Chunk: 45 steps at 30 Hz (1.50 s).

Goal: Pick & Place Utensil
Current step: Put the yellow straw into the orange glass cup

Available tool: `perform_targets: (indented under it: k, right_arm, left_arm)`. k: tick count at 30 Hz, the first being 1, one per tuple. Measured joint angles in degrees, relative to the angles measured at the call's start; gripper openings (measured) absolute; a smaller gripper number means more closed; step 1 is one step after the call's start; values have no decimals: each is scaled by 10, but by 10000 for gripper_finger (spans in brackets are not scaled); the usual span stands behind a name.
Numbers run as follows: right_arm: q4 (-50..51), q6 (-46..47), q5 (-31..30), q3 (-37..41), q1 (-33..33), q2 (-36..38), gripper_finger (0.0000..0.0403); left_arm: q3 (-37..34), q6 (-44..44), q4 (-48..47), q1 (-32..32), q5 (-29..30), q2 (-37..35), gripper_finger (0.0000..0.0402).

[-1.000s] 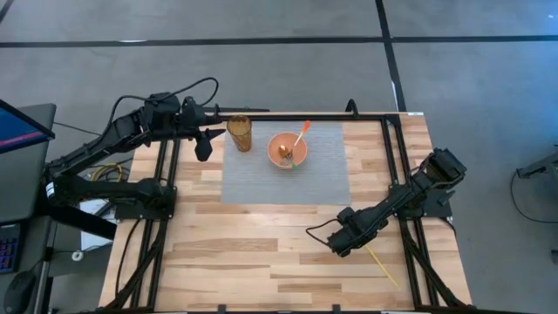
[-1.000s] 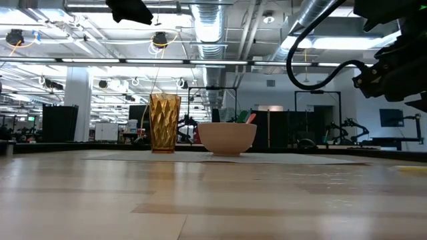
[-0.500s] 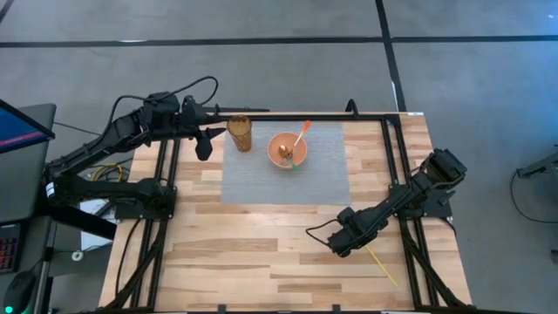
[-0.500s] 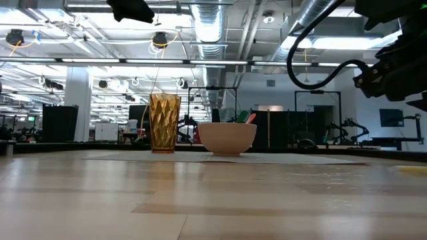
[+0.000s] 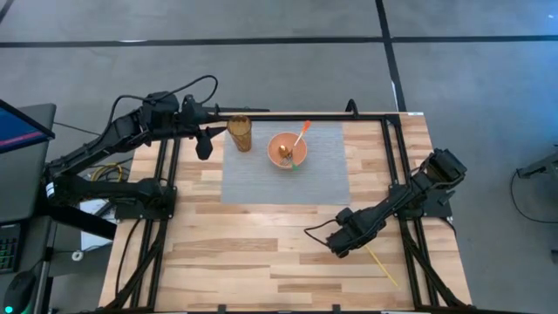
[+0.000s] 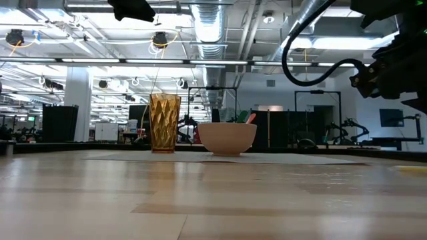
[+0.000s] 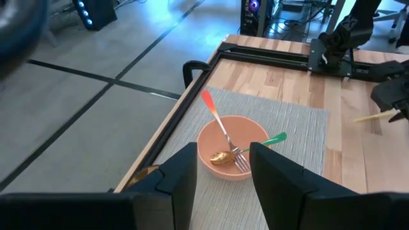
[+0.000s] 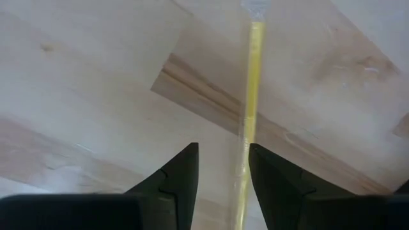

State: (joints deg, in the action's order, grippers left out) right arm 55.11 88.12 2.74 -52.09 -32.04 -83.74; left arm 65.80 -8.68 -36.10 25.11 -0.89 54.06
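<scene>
Utensils (image 5: 295, 148) lie in the bowl (image 5: 287, 150) beside the glass (image 5: 240, 133); both tools' fingers stand apart, holding nothing

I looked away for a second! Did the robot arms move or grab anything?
Almost nothing changed. The right gripper only shifted a tiny bit and its cable swung slightly; it hangs open above the yellow straw, which lies on the table, not grabbed. The left gripper stayed open beside the amber cup. The bowl and its utensils stayed put.
</scene>
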Motion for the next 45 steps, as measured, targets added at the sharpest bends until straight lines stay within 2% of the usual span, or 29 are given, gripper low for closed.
perform_targets:
  k: [14,21,25,29,35,40,45]
  right_arm:
    - [19,-2,-2,5,11,0,131]
    - [-79,-20,19,84,15,2,131]
    - [-74,-26,5,86,20,3,130]
    - [-83,-39,-5,87,30,3,104]
    - [-108,-102,-6,85,38,2,13]
    - [-127,-119,-28,49,54,1,18]
    - [-132,-215,-74,-24,80,-1,4]
  left_arm:
    - [0,0,6,0,0,0,145]
    - [0,0,7,0,0,0,145]
    - [0,0,10,0,0,0,145]
    - [0,0,12,0,0,0,145]
    - [0,0,30,0,0,0,145]
    - [0,0,46,0,0,0,145]
    - [0,0,50,0,0,1,145]
